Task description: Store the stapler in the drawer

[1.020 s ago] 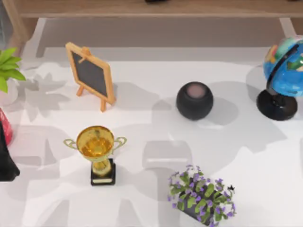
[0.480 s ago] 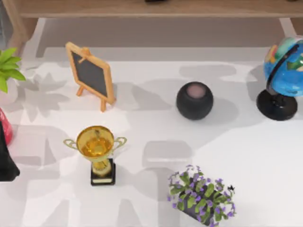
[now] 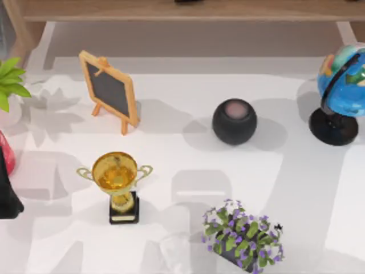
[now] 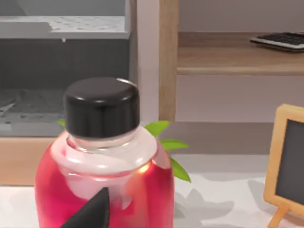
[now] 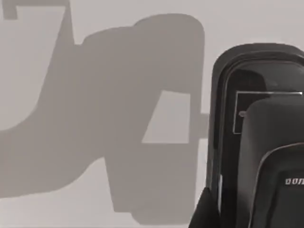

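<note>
stapler (image 5: 259, 137): black, flat on the white table (image 5: 95, 95), close below the right wrist camera | right gripper: jaws cannot tell | left gripper (image 4: 92, 211): dark fingertip against a red bottle (image 4: 102, 161) with black cap, at the table's left edge, jaws cannot tell | top: trophy (image 3: 118, 184), chalkboard (image 3: 109, 90), speaker (image 3: 234, 121), globe (image 3: 342, 91), flowers (image 3: 242, 235)

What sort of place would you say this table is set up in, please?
Probably a home study or office, in a rendered simulation: a white table carries desk ornaments such as a globe, a gold trophy and a small chalkboard easel, and a wooden shelf behind holds a keyboard.
</note>
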### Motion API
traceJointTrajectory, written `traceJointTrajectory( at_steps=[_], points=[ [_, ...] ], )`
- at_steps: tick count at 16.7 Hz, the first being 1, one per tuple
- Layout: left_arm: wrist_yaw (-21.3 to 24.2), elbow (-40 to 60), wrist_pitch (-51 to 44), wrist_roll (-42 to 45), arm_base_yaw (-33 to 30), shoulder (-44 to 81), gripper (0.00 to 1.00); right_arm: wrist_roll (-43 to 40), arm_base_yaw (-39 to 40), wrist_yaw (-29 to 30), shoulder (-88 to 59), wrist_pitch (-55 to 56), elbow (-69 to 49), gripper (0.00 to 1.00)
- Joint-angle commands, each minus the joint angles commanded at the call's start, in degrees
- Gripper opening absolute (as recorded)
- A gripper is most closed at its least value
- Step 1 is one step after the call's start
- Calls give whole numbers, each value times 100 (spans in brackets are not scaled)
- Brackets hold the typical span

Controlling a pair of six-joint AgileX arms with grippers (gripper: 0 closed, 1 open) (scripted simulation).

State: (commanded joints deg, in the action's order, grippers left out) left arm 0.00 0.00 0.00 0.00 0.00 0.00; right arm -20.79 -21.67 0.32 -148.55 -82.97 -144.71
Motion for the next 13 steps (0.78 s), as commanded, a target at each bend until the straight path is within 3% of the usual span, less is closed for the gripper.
traceJointTrajectory(
  at_steps=[8, 13],
  points=[
    [0, 0, 0, 0, 0, 0, 100, 61, -11, -10, -254, -79, 2, 0],
    [0, 0, 0, 0, 0, 0, 100, -308, -36, -304, -361, -24, -124, 0]
  ],
)
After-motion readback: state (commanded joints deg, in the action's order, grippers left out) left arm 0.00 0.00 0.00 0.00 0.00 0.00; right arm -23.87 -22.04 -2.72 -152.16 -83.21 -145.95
